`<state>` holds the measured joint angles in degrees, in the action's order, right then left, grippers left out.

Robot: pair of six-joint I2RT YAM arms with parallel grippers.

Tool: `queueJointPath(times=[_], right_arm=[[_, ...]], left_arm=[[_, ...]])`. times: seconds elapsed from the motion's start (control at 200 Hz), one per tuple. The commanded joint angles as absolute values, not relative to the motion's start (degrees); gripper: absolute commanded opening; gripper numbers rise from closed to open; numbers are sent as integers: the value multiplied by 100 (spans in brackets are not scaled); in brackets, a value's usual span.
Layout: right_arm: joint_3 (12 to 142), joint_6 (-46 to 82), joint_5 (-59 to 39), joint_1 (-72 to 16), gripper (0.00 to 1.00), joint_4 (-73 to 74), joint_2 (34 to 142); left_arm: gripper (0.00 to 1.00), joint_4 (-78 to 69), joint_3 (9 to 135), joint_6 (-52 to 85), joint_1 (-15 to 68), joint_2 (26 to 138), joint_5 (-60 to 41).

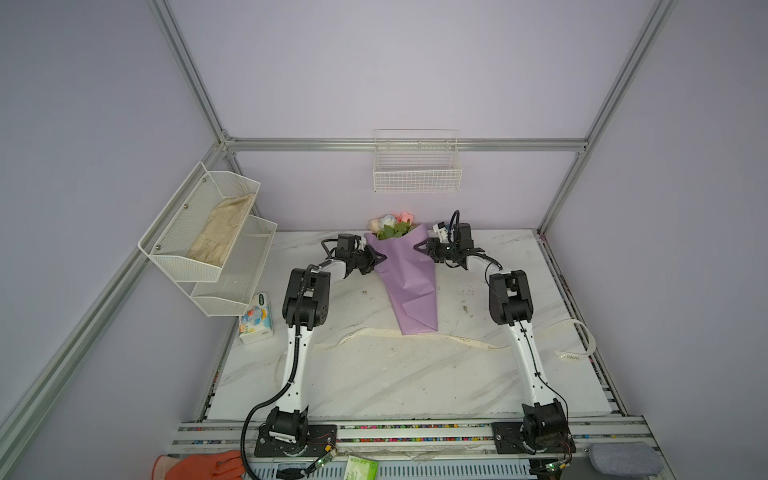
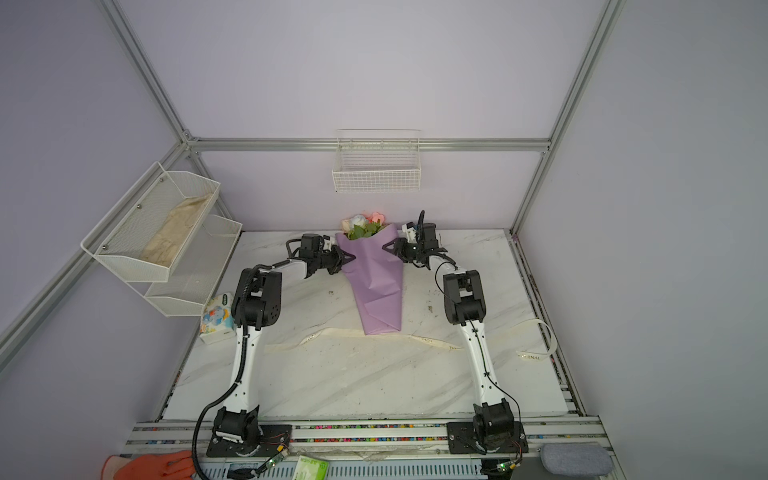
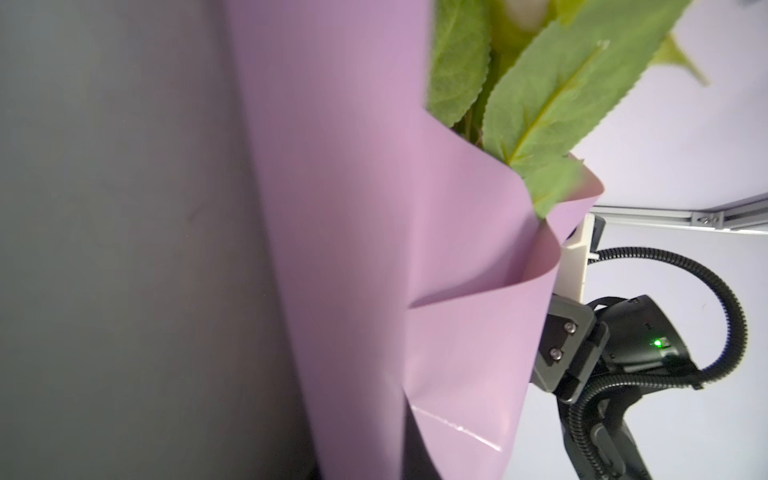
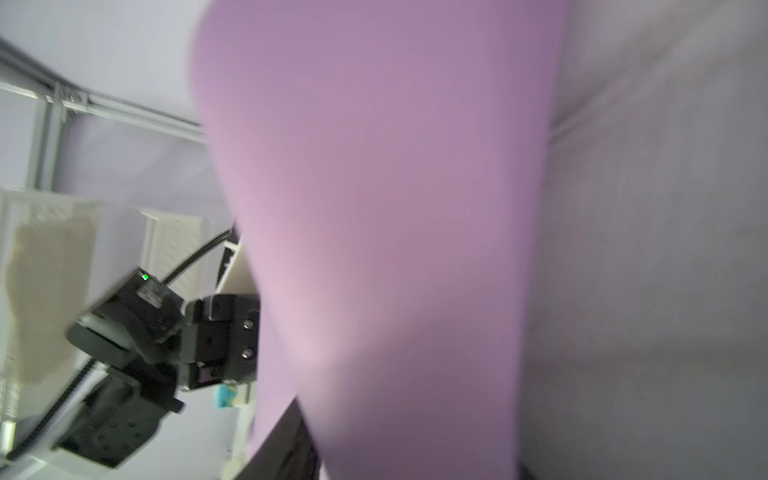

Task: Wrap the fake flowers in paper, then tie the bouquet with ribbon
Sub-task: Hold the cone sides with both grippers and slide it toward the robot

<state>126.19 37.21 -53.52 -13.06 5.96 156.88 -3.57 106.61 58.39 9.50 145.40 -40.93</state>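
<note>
The bouquet of fake flowers point(image 1: 409, 282) lies on the marble table, sheathed in a lilac paper cone, with pink, pale blue and cream roses point(image 1: 390, 222) at the far end. In both top views my left gripper point(image 1: 381, 257) is shut on the cone's left edge near the top. My right gripper point(image 1: 417, 246) meets the right edge opposite it. In the right wrist view the paper point(image 4: 395, 208) hides its jaws; only one dark finger point(image 4: 282, 449) shows. Paper point(image 3: 353, 249) and green leaves point(image 3: 540, 104) fill the left wrist view. A cream ribbon point(image 1: 415, 332) runs under the cone's narrow end.
The ribbon's right end loops near the table's right edge point(image 1: 582, 336). A white wire basket point(image 1: 417, 166) hangs on the back wall. A mesh shelf point(image 1: 166, 249) with a cloth hangs at left, a tissue pack point(image 1: 256, 318) below it. An orange glove point(image 1: 199, 465) lies at the front.
</note>
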Motion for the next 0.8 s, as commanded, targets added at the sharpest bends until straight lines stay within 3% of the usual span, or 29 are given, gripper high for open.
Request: queueJointPath(times=[0.0, 0.165, 0.47, 0.795], right_arm=[[12371, 4354, -5775, -1362, 29, 1398, 15528], [11947, 4412, -5807, -1363, 13, 1636, 14980], [10083, 4511, -5753, -1368, 12, 2548, 13482], [8995, 4627, -5688, -1375, 12, 2650, 12364]], left_arm=[[3, -678, 11087, 5987, 1063, 14488, -4239], [0, -1023, 10752, 6122, 1081, 14007, -4273], [0, -1737, 9427, 6296, 1168, 12966, -4239], [0, -2179, 8199, 6606, 1212, 11862, -4238]])
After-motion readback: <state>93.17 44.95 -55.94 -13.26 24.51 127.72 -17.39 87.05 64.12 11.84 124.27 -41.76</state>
